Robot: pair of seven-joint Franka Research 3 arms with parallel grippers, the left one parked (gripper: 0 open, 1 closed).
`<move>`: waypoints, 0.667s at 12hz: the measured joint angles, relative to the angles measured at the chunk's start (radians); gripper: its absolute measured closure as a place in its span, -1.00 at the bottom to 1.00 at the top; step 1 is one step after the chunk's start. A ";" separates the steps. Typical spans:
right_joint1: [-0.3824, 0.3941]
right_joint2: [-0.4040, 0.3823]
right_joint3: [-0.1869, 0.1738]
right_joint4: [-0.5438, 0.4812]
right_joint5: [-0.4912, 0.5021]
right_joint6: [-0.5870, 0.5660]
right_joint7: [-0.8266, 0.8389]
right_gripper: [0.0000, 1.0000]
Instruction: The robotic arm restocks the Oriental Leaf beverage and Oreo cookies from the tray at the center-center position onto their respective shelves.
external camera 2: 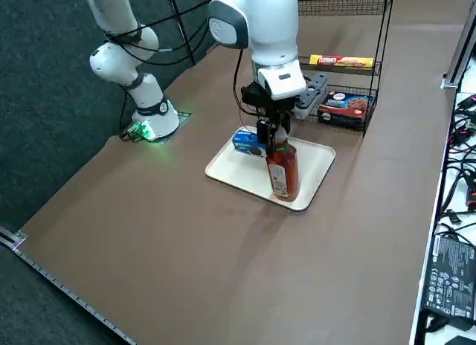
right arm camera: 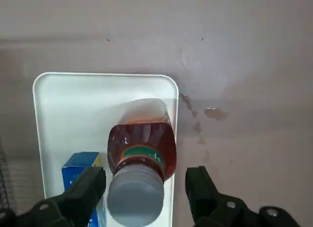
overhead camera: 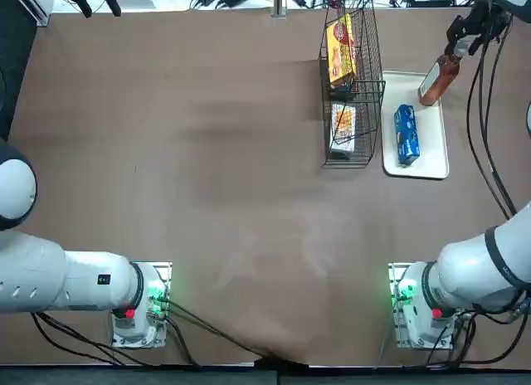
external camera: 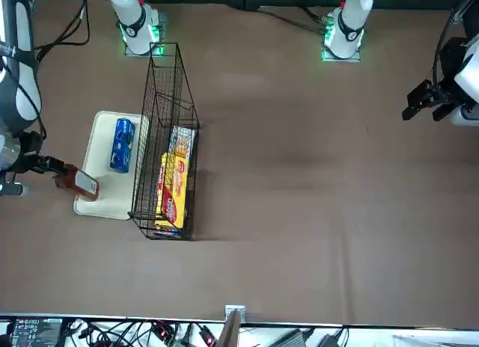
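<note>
The Oriental Leaf beverage (external camera 2: 282, 170) stands upright on the far right corner of the white tray (overhead camera: 436, 165), reddish-brown with a white cap. My right gripper (external camera 2: 274, 133) hangs over it, open, its fingers (right arm camera: 93, 183) straddling the cap; one finger is close to the cap and the other is a gap away. The blue Oreo cookies (overhead camera: 405, 134) lie flat on the tray's near half, beside the bottle (right arm camera: 142, 148). The black wire shelves (overhead camera: 353, 86) stand just left of the tray.
The rack (external camera 2: 349, 62) holds yellow-and-red packets (external camera: 171, 186) and other boxed goods on its tiers. Cables and equipment line the table's far edge. The left arm is parked at the near left. A few small stains (right arm camera: 212, 113) mark the table beside the tray.
</note>
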State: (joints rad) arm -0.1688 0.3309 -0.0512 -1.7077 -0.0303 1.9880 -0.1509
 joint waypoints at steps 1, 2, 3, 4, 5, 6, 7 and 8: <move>0.000 0.000 0.000 -0.006 0.000 0.008 0.003 -1.00; 0.000 0.000 0.000 -0.013 0.000 0.018 0.008 -0.98; 0.000 0.000 0.000 -0.020 0.000 0.029 0.012 -0.98; 0.000 0.000 0.000 -0.028 0.000 0.036 0.015 -0.96; 0.000 0.001 0.000 -0.034 0.000 0.040 0.017 -0.93; 0.000 0.002 0.000 -0.037 0.000 0.040 0.022 -0.72; 0.001 0.002 0.001 -0.039 0.001 0.040 0.034 -0.64; 0.002 0.002 0.002 -0.039 0.002 0.040 0.041 -0.40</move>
State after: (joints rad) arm -0.1670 0.3329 -0.0490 -1.7464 -0.0279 2.0281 -0.1098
